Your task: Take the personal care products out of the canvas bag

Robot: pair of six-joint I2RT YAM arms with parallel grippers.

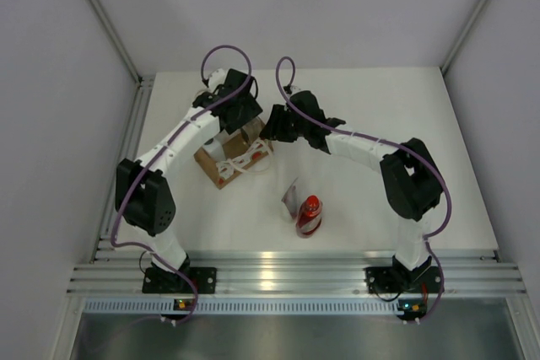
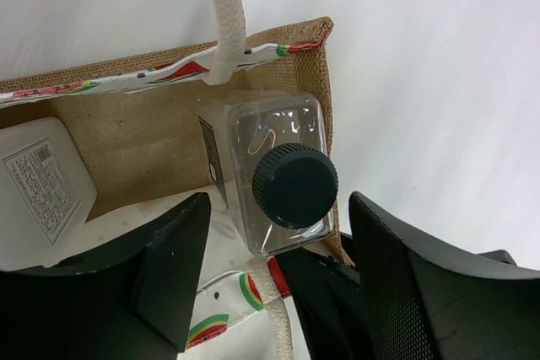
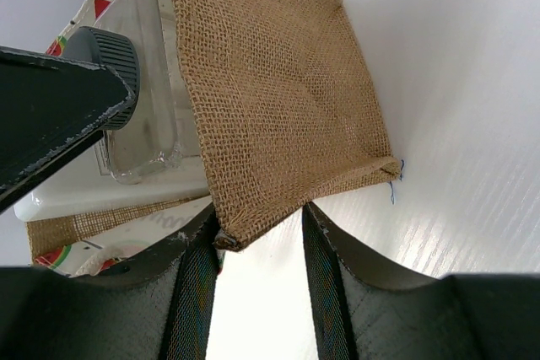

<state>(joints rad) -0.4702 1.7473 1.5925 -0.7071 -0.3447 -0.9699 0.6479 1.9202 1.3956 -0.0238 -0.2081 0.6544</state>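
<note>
The canvas bag (image 1: pixel 229 156) stands left of centre, with burlap walls (image 2: pixel 126 145) and white rope handles (image 2: pixel 226 18). My left gripper (image 2: pixel 278 280) is open above the bag's mouth. Its fingers (image 2: pixel 169 267) flank a clear bottle with a dark round cap (image 2: pixel 295 185) without touching it. A second, white bottle (image 2: pixel 42 191) lies in the bag to the left. My right gripper (image 3: pixel 257 292) is open at the bag's right end, with a burlap corner (image 3: pixel 253 217) between its fingers. The red bottle (image 1: pixel 309 215) and the white flat tube (image 1: pixel 291 196) lie on the table.
The white table (image 1: pixel 380 115) is enclosed by grey walls. A metal rail (image 1: pixel 295 271) runs along the near edge by the arm bases. My left gripper's dark finger (image 3: pixel 51 115) crosses the right wrist view next to the capped bottle (image 3: pixel 110 56).
</note>
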